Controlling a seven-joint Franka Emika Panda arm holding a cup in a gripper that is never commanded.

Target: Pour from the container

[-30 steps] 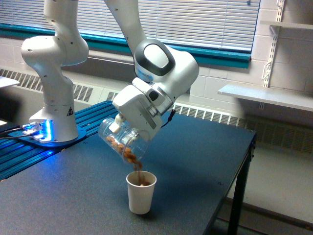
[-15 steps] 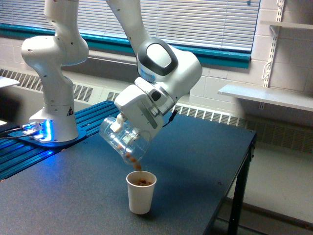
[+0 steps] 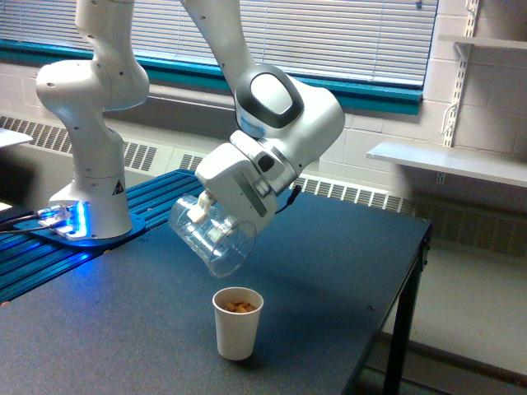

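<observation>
The container (image 3: 212, 239) hangs in the air above the table (image 3: 329, 271), held by the gripper (image 3: 206, 216) at its upper part. Its long axis is steeply tilted: the mouth points down and toward the exterior view's right, the base up and toward the exterior view's left. The mouth sits above and slightly to the exterior view's left of the paper cup (image 3: 238, 322), clear of its rim. The clear wall shows nothing inside.

The paper cup stands upright on the table, brown pieces (image 3: 240, 306) visible just below its rim.

The fingers are largely hidden — one pale tip shows through the clear wall at the container's upper part, the rest is covered by the white gripper body. They are clamped on the container; the exact contact cannot be made out. The arm (image 3: 272, 115) is cut off at the top edge. The arm's base (image 3: 89, 156) stands on a blue plate (image 3: 49, 247) at the exterior view's left, a blue light glowing beside it.

Against the earlier frames: the stream of brown pieces falling from the mouth has stopped — the container, which held pieces near its lower wall, now looks empty. The gripper and container have risen slightly and shifted toward the exterior view's right. The tilt is much the same. The paper cup has not moved.
</observation>
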